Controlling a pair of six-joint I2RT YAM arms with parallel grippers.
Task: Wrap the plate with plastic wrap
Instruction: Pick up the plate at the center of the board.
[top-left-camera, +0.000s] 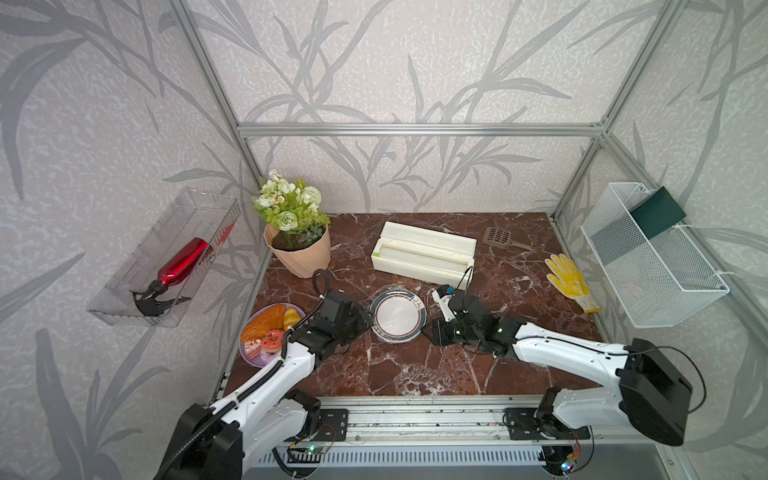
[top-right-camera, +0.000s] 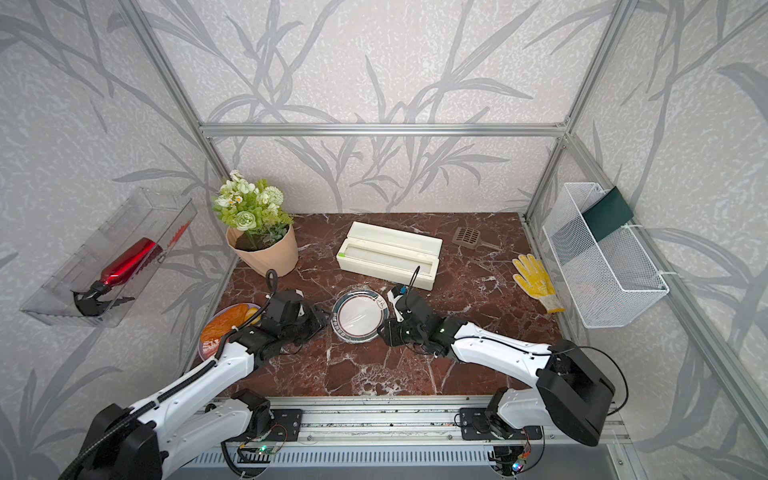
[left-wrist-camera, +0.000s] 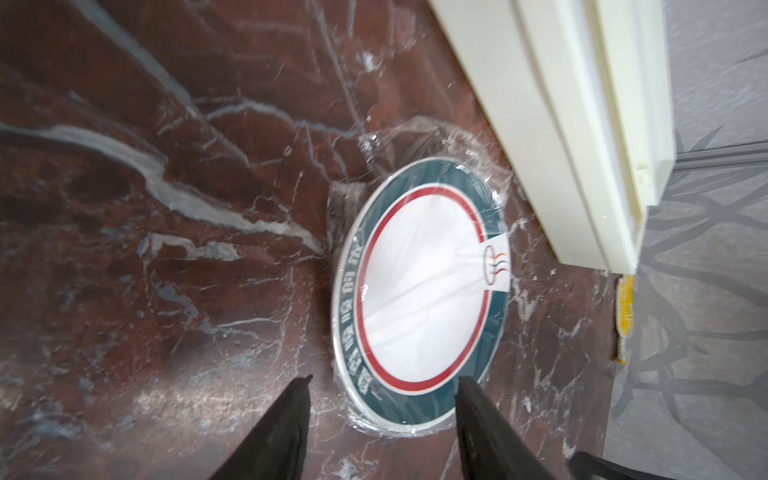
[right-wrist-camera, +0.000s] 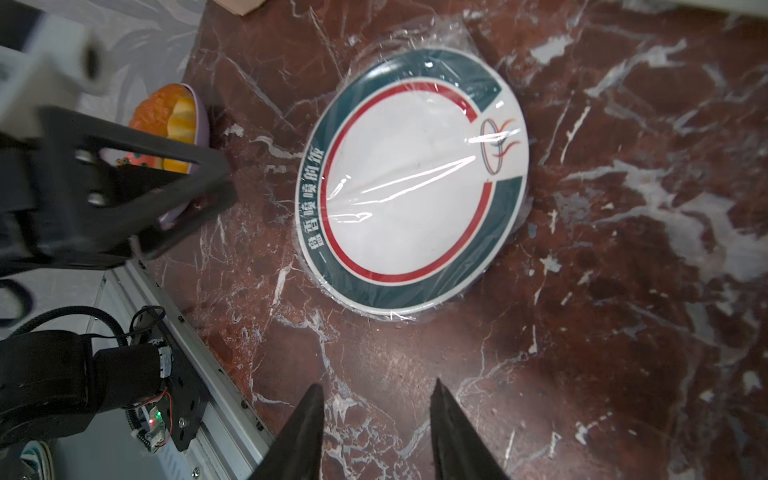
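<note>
Round white plate (top-left-camera: 398, 316) with green rim band and red inner ring lies flat at mid-table on the red-brown marble tabletop (top-left-camera: 415, 374), just on the near side of the cream dispenser box (top-left-camera: 424, 253) and apart from it. Plastic wrap (right-wrist-camera: 415, 37) covers the plate's face, wrinkled with white glints across the centre, and bunches in loose folds past the far rim onto the marble. The film appears to hug the rim most of the way round; what it does under the plate is hidden. Left gripper (left-wrist-camera: 385, 380) sits low at the plate's left edge, jaws apart and nothing between them; in the wrist view one fingertip (left-wrist-camera: 465, 386) overlaps the rim, contact not clear. Right gripper (right-wrist-camera: 377, 384) sits low at the plate's right edge, slightly nearer, jaws apart and empty, with bare marble between its tips and the plate. Purple plate of toy food (top-left-camera: 270, 332) lies at near left, partly behind the left arm. Potted flowers (top-left-camera: 297, 249) stand far left, a brown scoop (top-left-camera: 496, 239) lies far right, and a yellow glove (top-left-camera: 571, 282) lies at the right edge.
</note>
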